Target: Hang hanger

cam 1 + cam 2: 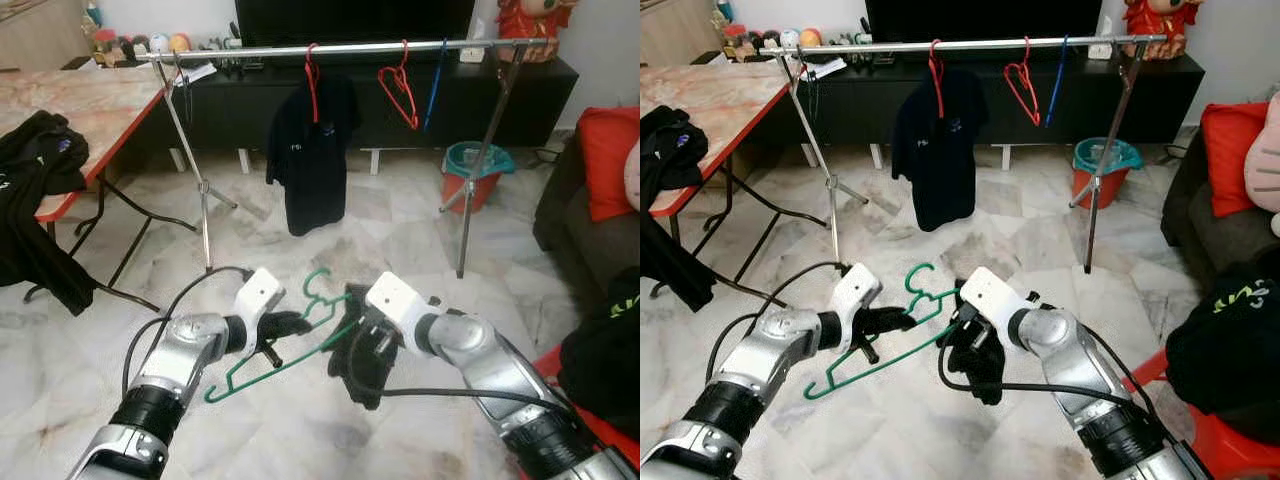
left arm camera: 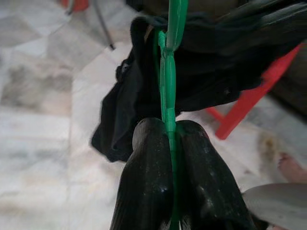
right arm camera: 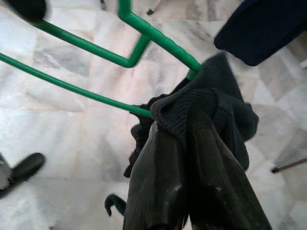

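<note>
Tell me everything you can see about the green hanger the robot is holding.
The green hanger looks like thin plastic, with a hook at the top, notched shoulders and a straight bottom bar. It is held in the air over the marble floor, tilted, hook pointing toward the clothes rail. The left gripper is shut on its frame, fingers pinching the green bar. One end is pushed into a dark garment, which the right gripper pinches against it. The other end hangs free.

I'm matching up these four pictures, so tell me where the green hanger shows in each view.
Left eye view: green hanger low centre, between both grippers.
Right eye view: low centre, slightly left.
Left wrist view: a thin green bar running up from the left gripper.
Right wrist view: bars across the top.
Shared landmark: the black garment draped on it.
</note>
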Robot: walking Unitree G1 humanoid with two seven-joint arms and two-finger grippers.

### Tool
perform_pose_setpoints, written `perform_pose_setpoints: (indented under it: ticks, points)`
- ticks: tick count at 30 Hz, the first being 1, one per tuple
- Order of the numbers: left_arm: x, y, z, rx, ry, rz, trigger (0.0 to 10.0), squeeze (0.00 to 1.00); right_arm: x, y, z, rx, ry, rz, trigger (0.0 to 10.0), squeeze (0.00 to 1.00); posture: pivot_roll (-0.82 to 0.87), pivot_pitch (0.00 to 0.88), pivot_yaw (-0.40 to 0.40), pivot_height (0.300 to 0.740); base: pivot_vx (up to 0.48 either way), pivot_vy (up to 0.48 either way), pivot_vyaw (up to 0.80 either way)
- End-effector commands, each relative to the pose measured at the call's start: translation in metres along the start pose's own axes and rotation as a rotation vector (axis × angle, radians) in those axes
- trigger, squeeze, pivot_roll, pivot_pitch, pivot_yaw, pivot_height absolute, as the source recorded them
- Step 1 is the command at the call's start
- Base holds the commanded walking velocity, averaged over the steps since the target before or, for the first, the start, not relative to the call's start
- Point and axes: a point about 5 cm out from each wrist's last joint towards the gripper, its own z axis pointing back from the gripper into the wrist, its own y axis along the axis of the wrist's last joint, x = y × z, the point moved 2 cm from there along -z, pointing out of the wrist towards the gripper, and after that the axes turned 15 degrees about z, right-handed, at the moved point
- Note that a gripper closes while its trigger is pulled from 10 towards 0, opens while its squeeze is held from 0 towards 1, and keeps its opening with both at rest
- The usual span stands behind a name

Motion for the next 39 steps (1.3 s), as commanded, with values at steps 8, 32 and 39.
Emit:
perform_pose_setpoints:
  ticks: [8, 32, 39]
  points:
    - [0.003, -0.009, 0.011, -0.055, -0.056, 0.011, 10.0, 0.00, 0.035, -0.018, 0.004, -0.118, -0.156, 0.085, 10.0, 0.00, -0.02, 0.000, 0.043, 0.740, 0.000, 0.000, 0.00]
    - [-0.019, -0.005, 0.003, -0.062, 0.178, -0.014, 10.0, 0.00, 0.005, 0.005, -0.001, -0.036, 0.003, 0.028, 10.0, 0.00, -0.02, 0.000, 0.041, 0.740, 0.000, 0.000, 0.00]
    - [-0.025, -0.004, 0.001, -0.053, 0.250, -0.025, 10.0, 0.00, 0.000, 0.006, -0.001, -0.043, 0.041, 0.054, 10.0, 0.00, -0.02, 0.000, 0.039, 0.740, 0.000, 0.000, 0.00]
